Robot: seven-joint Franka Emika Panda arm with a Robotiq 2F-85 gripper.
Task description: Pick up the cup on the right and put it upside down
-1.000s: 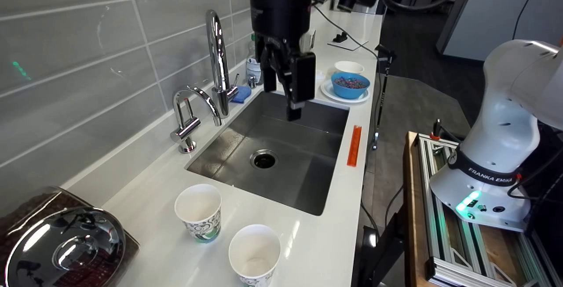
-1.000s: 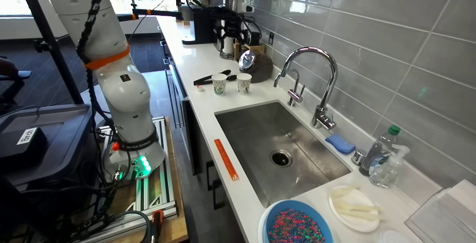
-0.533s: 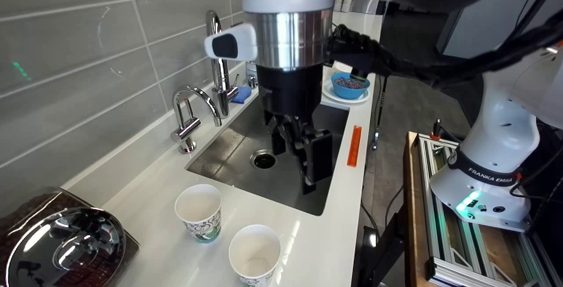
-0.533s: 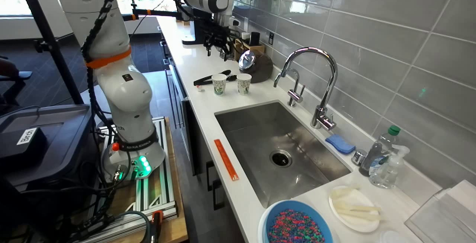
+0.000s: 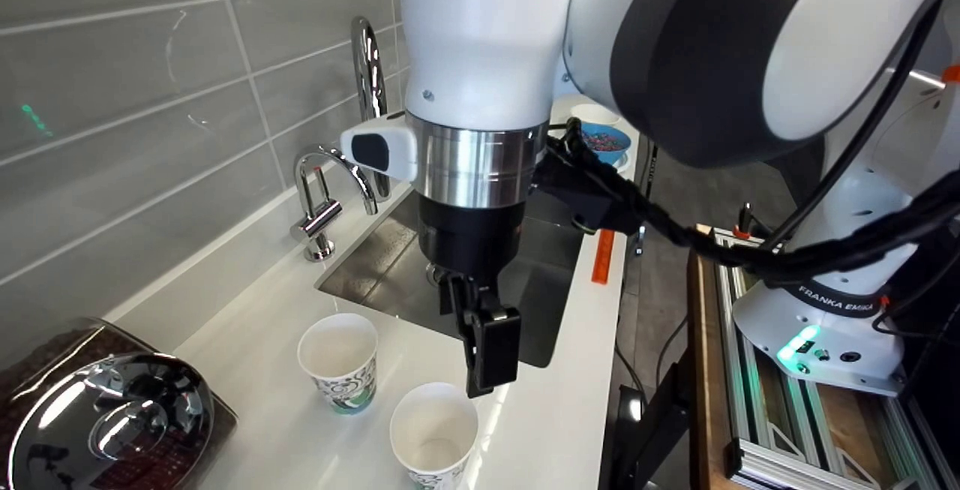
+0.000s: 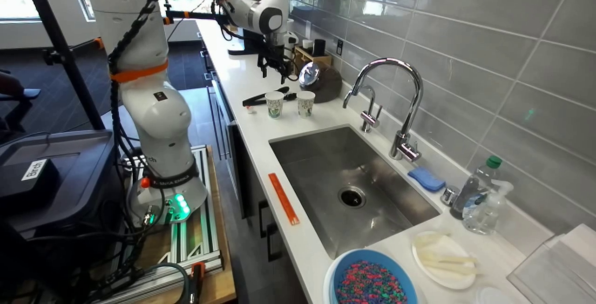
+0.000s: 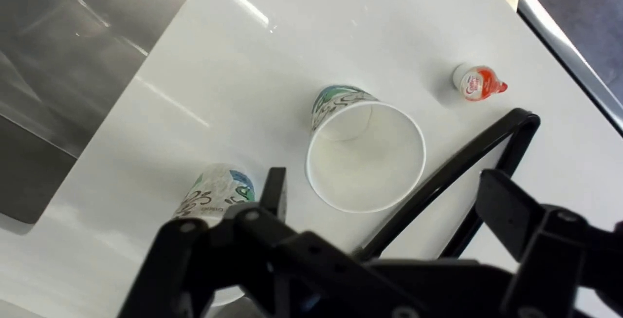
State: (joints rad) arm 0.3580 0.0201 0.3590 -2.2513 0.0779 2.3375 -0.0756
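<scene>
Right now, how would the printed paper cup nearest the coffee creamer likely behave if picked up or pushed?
The printed paper cup would probably be light: its inside shows no contents. Its thin wall looks likely to buckle under a hard squeeze. Upright on a base narrower than its rim, it might tip if pushed high up.

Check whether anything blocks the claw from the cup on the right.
Nothing visible stands between the claw and that cup; in the wrist view, black tongs close beside it might crowd the grip.
</scene>
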